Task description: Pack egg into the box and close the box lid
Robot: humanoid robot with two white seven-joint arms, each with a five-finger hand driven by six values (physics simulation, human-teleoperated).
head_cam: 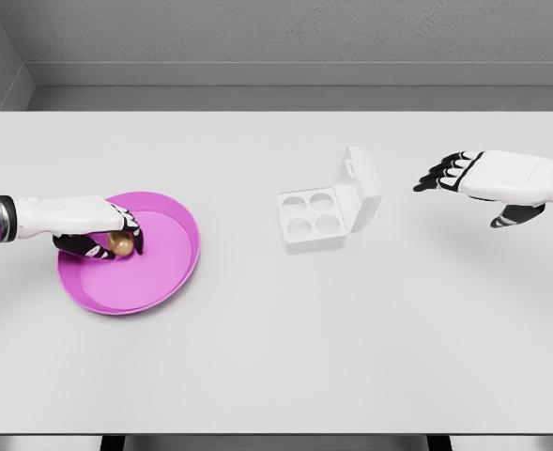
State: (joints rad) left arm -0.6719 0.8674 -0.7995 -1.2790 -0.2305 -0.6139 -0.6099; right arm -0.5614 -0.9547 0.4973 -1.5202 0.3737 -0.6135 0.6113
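White left hand [102, 230] grasping small brown egg [120, 244] inside round pink plastic bowl [168, 272]; white four-cup box [318, 218], lid raised; right hand [478, 178] released, fingers spread.

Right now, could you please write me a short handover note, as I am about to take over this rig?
Left robot hand: fingers closed around the brown egg, low inside the pink bowl at table left; whether the egg is lifted cannot be told.
Right robot hand: open, holding nothing, hovering right of the box.
White egg box: mid-table, lid standing open, all four cups empty.
Done: egg grasped.
Left: carry the egg to a cup, release it, close the lid.
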